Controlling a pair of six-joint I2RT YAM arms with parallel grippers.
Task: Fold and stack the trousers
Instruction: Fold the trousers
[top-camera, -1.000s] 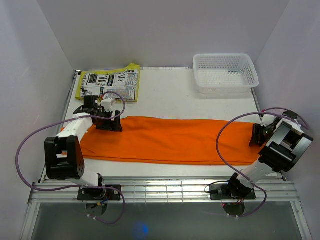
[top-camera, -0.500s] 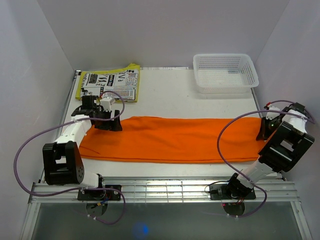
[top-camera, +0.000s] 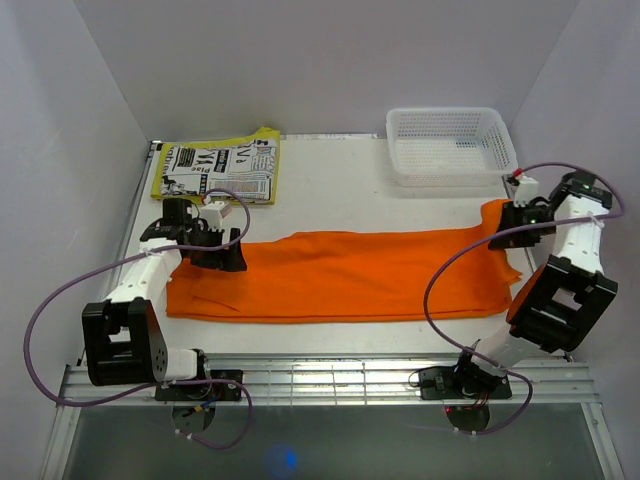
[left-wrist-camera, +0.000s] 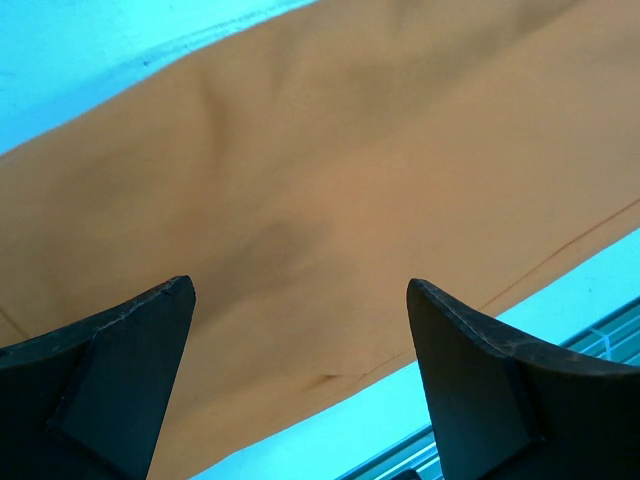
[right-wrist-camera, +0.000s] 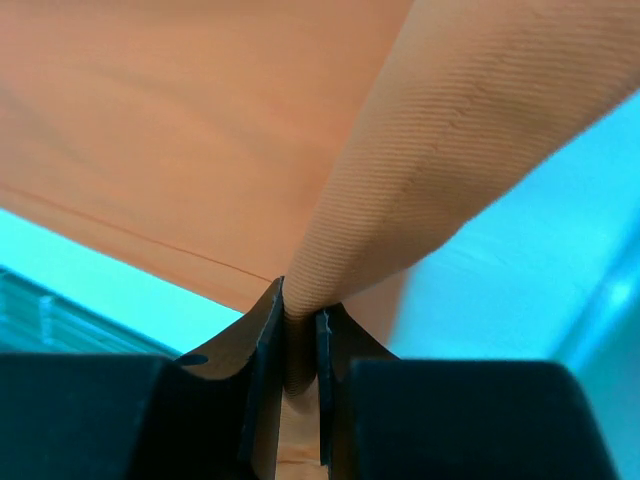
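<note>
The orange trousers lie as a long band across the table, left to right. My right gripper is shut on their right end and holds that end lifted off the table; in the right wrist view the cloth is pinched between the two black fingers and runs up and away. My left gripper hovers over the far left corner of the trousers. Its fingers stand wide apart above the orange cloth, with nothing between them.
A white mesh basket stands at the back right. A yellow-edged printed paper lies at the back left, just beyond the left gripper. Metal rails run along the near edge. Purple cables loop off both arms.
The right gripper closed on the right end of the trousers and lifted it up and towards the back. The cloth's right end rose and shifted. The left gripper moved slightly nearer and stayed open.
</note>
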